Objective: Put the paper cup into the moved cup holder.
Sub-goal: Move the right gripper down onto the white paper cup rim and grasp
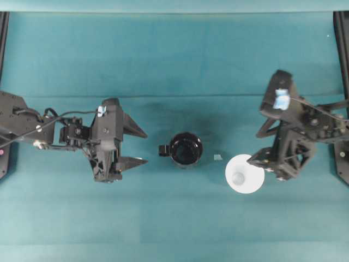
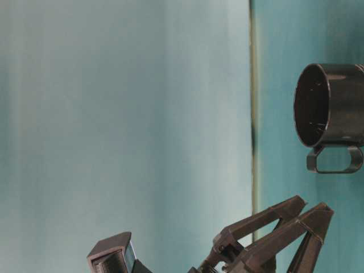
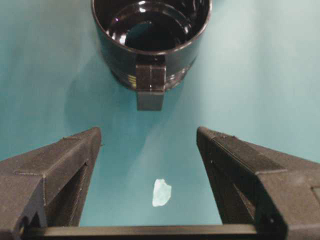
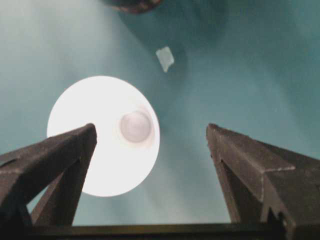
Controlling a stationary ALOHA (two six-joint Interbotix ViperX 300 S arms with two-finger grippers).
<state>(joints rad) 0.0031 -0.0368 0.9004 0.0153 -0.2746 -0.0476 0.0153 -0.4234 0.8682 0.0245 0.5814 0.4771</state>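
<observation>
Standing on the teal table (image 1: 174,49) near its middle, the cup holder (image 1: 186,149) is upright and open at the top, its small handle (image 1: 163,149) pointing toward the left arm. Nothing lies inside it; its glossy black floor shows in the left wrist view. The paper cup (image 1: 245,173) sits apart from it, on the side of the right arm, and appears from above as a white disc with a smaller greyish circle in it. A tiny pale scrap (image 1: 218,157) lies on the cloth between the two.

The left gripper (image 1: 137,147) faces the holder's handle with its jaws spread wide and nothing between them. The right gripper (image 1: 256,147) is also spread wide and grips nothing; in the overhead view one finger (image 1: 256,159) overlaps the cup's rim, and in the right wrist view the cup sits off to one side, partly behind that finger, though whether the finger touches the cup is hard to tell
</observation>
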